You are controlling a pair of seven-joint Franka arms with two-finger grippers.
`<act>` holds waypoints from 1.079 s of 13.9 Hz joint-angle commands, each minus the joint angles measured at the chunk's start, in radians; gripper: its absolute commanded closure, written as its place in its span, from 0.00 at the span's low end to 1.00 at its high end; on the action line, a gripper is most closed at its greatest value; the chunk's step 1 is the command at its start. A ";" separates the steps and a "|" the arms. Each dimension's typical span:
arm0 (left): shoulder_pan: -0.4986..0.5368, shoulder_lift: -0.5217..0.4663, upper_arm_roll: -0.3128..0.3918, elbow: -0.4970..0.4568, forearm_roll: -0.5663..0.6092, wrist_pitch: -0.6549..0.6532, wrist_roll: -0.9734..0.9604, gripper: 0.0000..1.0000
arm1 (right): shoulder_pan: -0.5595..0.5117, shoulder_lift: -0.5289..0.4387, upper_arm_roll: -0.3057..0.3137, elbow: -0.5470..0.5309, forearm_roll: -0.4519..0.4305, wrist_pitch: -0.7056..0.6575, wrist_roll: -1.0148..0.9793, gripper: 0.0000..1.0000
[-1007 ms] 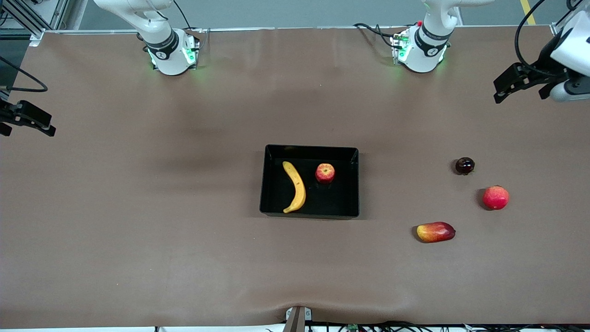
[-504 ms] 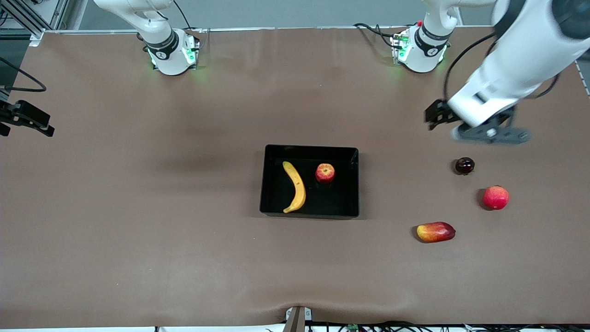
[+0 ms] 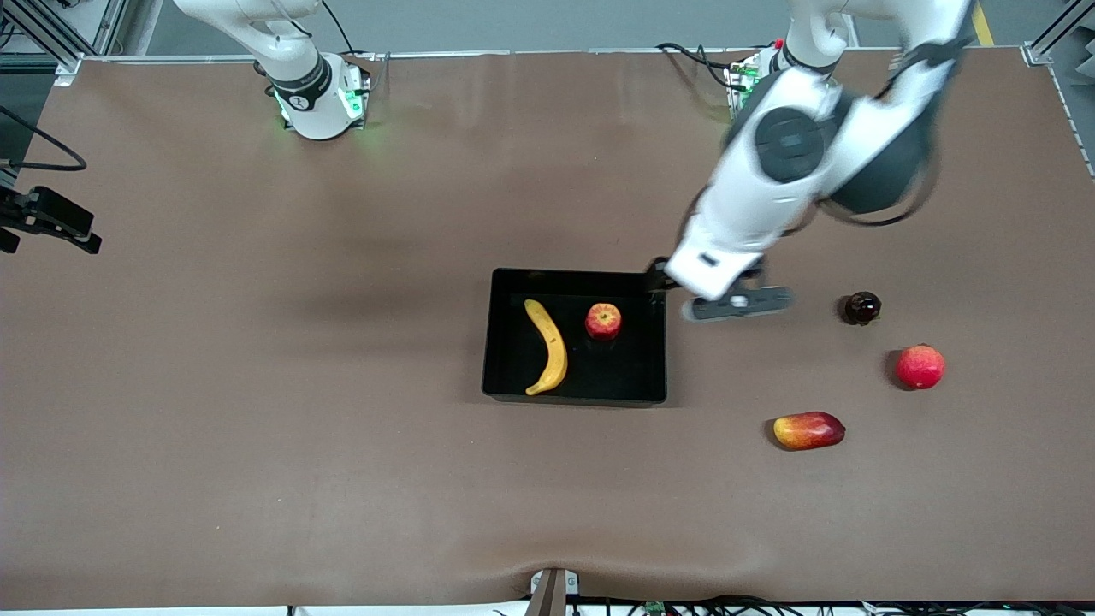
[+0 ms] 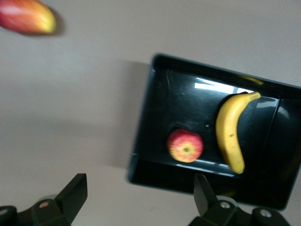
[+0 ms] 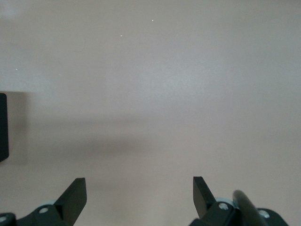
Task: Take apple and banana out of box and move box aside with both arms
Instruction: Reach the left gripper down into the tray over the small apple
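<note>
Brown matte worktop (image 3: 257, 385) spans the whole front view, with both arm bases along its upper edge. Near its middle sits a shallow rectangular glossy black plastic tray (image 3: 650, 359) (image 4: 150, 117) with low walls. Inside it lie a long curved yellow banana (image 3: 549, 347) (image 4: 230, 132) and, beside the banana toward the left arm's end of the tray, a small round red apple with a yellowish top (image 3: 603, 321) (image 4: 185, 146); the two fruits are apart.

Left pincer (image 3: 684, 295) (image 4: 141, 200) hangs over the tray's wall at the left arm's end, at the corner farther from the front camera; its fingers (image 4: 74, 195) stand wide apart and hold nothing.

Right pincer (image 5: 139, 197) is over bare worktop at the right arm's end, well apart from the tray, spread wide and empty; this arm waits.

On the worktop toward the left arm's end lie three other fruits, each apart from the others: a tiny dark purple-black fruit (image 3: 862, 307), a round red fruit (image 3: 920, 366) nearer the front camera, and an oblong red-yellow mango (image 3: 808, 430) (image 4: 26, 16) nearest of the three.
</note>
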 commanded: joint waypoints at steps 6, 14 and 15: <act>-0.118 0.225 0.002 -0.010 0.103 0.178 -0.385 0.00 | 0.002 0.009 0.000 0.017 -0.007 -0.003 -0.003 0.00; -0.121 0.331 0.000 0.015 0.161 0.260 -0.391 0.10 | 0.003 0.014 0.001 0.015 -0.007 -0.003 -0.003 0.00; -0.121 0.334 0.000 0.015 0.158 0.280 -0.391 0.10 | 0.005 0.014 0.001 0.017 -0.005 -0.003 -0.003 0.00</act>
